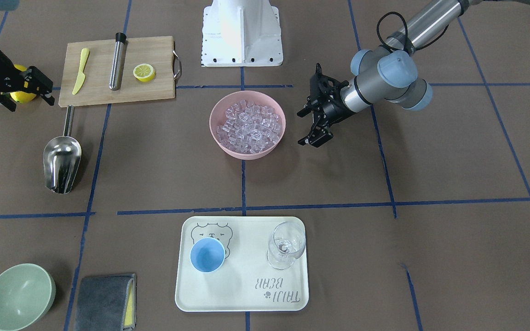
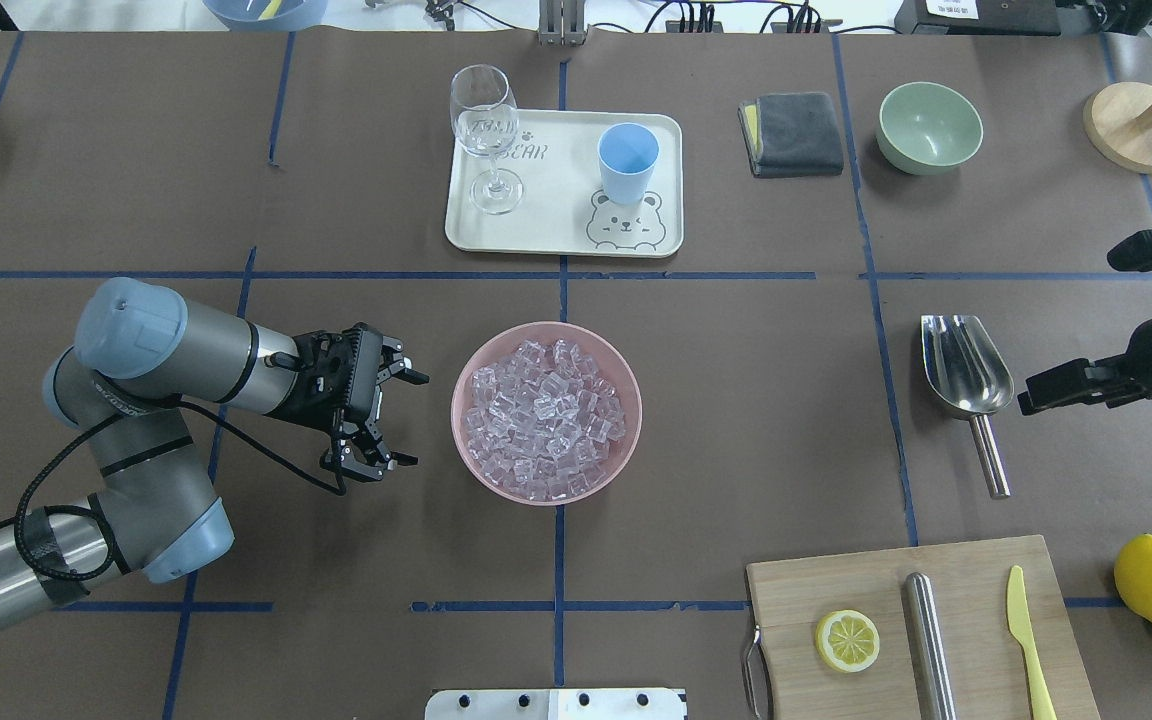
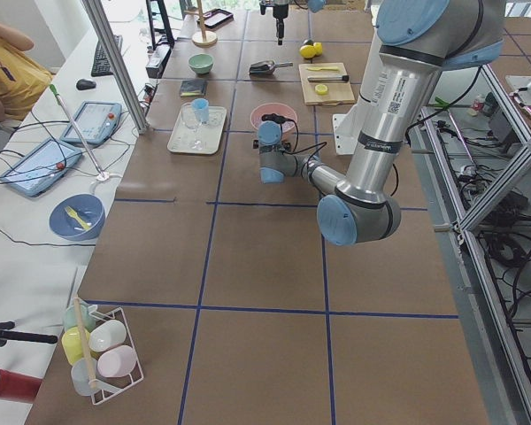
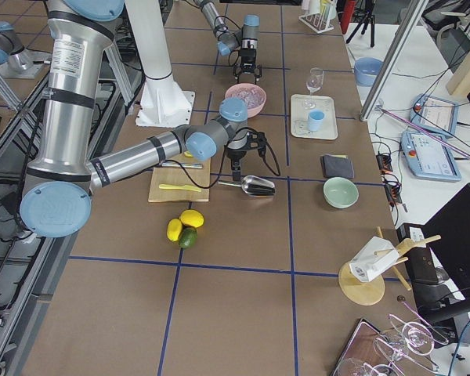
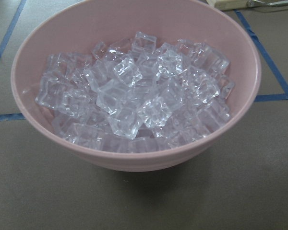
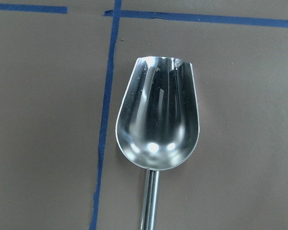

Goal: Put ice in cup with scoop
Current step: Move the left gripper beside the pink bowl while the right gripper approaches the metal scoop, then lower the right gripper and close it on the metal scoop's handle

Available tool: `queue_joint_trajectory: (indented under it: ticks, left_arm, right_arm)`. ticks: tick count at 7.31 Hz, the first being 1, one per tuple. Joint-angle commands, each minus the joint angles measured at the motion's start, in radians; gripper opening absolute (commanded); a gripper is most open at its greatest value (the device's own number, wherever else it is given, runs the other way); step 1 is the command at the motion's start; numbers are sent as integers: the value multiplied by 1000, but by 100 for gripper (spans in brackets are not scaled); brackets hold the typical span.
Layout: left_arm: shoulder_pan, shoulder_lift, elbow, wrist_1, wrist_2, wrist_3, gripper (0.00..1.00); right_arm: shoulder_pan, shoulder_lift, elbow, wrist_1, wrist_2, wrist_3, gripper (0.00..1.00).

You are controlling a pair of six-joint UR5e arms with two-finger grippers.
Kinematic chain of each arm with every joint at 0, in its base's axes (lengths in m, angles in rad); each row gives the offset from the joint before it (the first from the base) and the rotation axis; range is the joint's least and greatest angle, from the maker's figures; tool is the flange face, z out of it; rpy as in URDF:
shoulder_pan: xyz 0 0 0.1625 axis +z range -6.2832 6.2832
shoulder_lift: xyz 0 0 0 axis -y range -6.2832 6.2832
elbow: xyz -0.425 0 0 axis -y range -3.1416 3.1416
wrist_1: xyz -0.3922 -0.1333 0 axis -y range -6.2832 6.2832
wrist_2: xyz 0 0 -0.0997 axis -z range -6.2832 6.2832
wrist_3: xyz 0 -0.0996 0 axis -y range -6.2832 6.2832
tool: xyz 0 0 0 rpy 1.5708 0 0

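Note:
The ice (image 2: 546, 420) fills a pink bowl (image 2: 461, 400) at the table's middle; the left wrist view shows the cubes (image 5: 134, 100) close up. My left gripper (image 2: 391, 420) stands open just beside the bowl, touching nothing. The steel scoop (image 2: 966, 375) lies flat on the table, its trough toward the tray and empty (image 6: 158, 120). My right gripper (image 2: 1069, 328) hovers open beside the scoop, holding nothing. The light-blue cup (image 2: 628, 160) stands upright and empty on a cream tray (image 2: 556, 225).
A clear wine glass (image 2: 484, 135) shares the tray. A cutting board (image 2: 936, 560) carries a lemon half (image 2: 847, 640), a steel cylinder (image 2: 931, 640) and a yellow knife (image 2: 1028, 640). Lemons (image 2: 1151, 578), a green bowl (image 2: 929, 127) and a grey cloth (image 2: 793, 133) lie nearby.

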Motion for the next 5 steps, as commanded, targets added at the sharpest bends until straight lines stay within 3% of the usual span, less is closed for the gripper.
queue_joint_trajectory:
  ticks: [1,3,5]
  left_arm:
    - [0,0,-3,12,1,-125,100]
    - [0,0,-6,12,4,-130,100]
    - [0,0,-8,12,5,-131,100]
  right_arm:
    - [-120,-34,-1,100,-103,163,100]
    - [-175,-60,-65,190,-185,181,100]
    - [-204,-62,-96,234,-205,221,99]
